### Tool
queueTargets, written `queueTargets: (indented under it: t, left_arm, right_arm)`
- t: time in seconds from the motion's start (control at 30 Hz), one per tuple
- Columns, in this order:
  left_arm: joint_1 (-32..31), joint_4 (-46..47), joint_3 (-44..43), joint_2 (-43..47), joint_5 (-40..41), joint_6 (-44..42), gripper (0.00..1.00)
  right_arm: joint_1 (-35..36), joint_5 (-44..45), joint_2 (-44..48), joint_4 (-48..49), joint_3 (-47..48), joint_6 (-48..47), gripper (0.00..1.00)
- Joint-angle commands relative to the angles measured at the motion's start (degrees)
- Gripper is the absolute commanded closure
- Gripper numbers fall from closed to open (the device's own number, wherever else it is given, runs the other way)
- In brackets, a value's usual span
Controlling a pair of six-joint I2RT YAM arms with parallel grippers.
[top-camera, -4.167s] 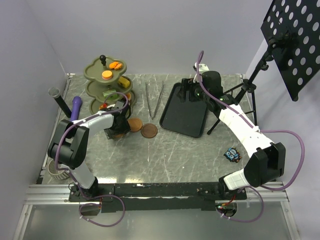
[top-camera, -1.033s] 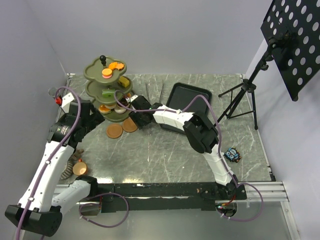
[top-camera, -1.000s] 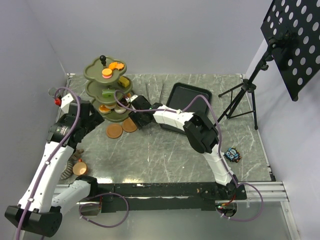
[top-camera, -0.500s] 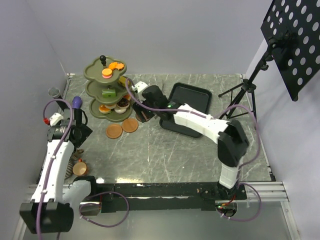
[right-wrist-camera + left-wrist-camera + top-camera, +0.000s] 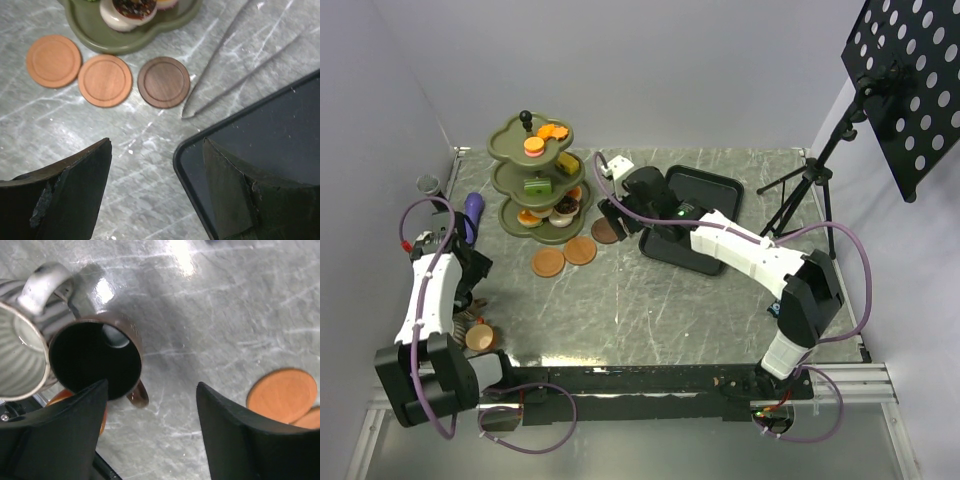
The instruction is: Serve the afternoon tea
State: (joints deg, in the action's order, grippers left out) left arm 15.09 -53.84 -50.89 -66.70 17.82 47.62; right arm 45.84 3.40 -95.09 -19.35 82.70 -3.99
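Left gripper hangs spread over the dark cup: glazed, probably slippery, brittle; I'd pinch its rim.

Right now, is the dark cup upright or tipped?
Upright: the left wrist camera looks down into the dark cup, its round mouth facing up.
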Motion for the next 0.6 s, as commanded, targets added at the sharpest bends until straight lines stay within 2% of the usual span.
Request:
queueTargets:
  t: [0.0,0.17,0.4,0.5,0.57]
  left_arm:
    - [1.96,3.30,0.53,-2.64,-2.62,-2.17,0.31]
    - [2.49,4.53,0.71,-5.55,-3.50,-2.79,0.51]
    - [2.31,4.28,0.18,-4.50,-4.46,-3.76,0.97]
    - [-0.05,3.93,-0.52,-1.78,-4.64,-4.11,0.99]
    - [-4.26,2.52,-2.01,-0.72,-3.85,-3.41,0.99]
  right_arm:
    - [-1.37,0.29,5.00,1.51,-1.39,-0.76,0.20]
    - [-2.51,0.20,5.79,2.04,-2.71,-0.76,0.20]
    - [-3.92,0.12,5.97,2.22,-3.68,-0.76,0.20]
    - [-4.80,0.20,5.79,2.21,-4.03,-0.67,0.20]
    - [-5.24,0.20,5.88,2.30,-4.30,-0.67,0.20]
